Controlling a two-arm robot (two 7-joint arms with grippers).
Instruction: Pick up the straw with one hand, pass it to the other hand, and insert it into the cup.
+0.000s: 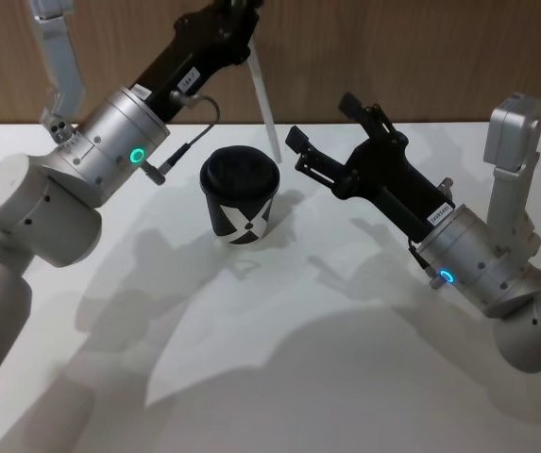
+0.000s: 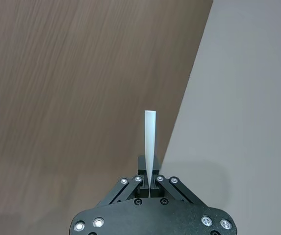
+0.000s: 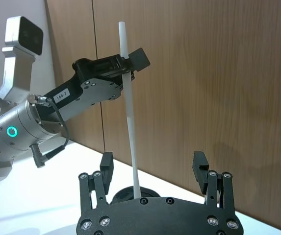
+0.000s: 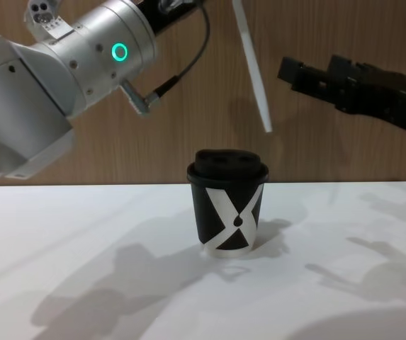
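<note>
- The thin, straight white straw (image 4: 252,67) hangs tilted in the air. Its lower tip is above the small black paper cup with a white X pattern and black domed lid (image 4: 229,205), just to the right of the lid's edge.
- The cup stands upright on the white tabletop (image 1: 346,377), between the two arms.
- The left pincer (image 3: 130,66), black on a silver wrist with a green ring, is clenched on the straw's upper part, high up near the far brown wood-grain wall (image 1: 393,57).
- The right pincer (image 1: 325,123) is released, its fingers spread wide and grasping nothing. It hovers just right of the straw, above the tabletop.
- We judge that the pass is done and the insertion is the step in hand.
- Next, we think the left arm must shift the tip left and a little nearer, over the lid's hole, bring the straw closer to upright, then lower it.
- We cannot make out the hole, so aiming is the delicate part.
</note>
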